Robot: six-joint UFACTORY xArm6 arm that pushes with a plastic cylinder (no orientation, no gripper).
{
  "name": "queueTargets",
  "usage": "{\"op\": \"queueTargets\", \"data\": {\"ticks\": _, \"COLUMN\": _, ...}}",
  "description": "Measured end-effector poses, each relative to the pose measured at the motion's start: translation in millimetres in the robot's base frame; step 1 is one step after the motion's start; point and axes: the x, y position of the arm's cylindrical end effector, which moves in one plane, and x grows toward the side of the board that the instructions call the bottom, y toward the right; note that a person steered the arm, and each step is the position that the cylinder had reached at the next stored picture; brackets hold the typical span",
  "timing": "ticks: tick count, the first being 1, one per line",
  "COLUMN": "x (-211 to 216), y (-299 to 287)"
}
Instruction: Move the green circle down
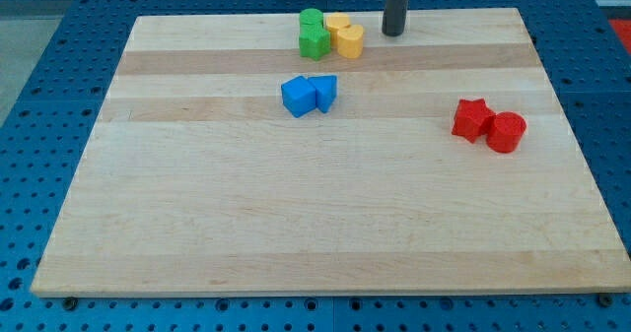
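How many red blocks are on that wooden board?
2, both at the view's right, touching: a red star-like block and, just right of and slightly below it, a red cylinder. Nothing seems hidden.

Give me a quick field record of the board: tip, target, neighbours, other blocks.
tip: my tip near the view's top edge, right of the yellow blocks, touching none
target: green circle, at the view's top
below target: green block, touching it
right of target: two yellow blocks, packed against the greens
centre: two blue blocks, side by side
right: red star beside red cylinder
surface: wooden board
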Motion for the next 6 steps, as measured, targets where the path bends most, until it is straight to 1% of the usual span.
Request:
{"op": "queueTargets", "data": {"ticks": 1, "x": -17, "y": -22}}
{"op": "queueTargets", "data": {"ticks": 3, "x": -17, "y": -103}}
{"op": "queueTargets", "data": {"ticks": 4, "x": -16, "y": -124}}
{"op": "queueTargets", "data": {"ticks": 5, "x": -14, "y": -130}}
{"op": "queueTargets", "data": {"ticks": 6, "x": -6, "y": -125}}
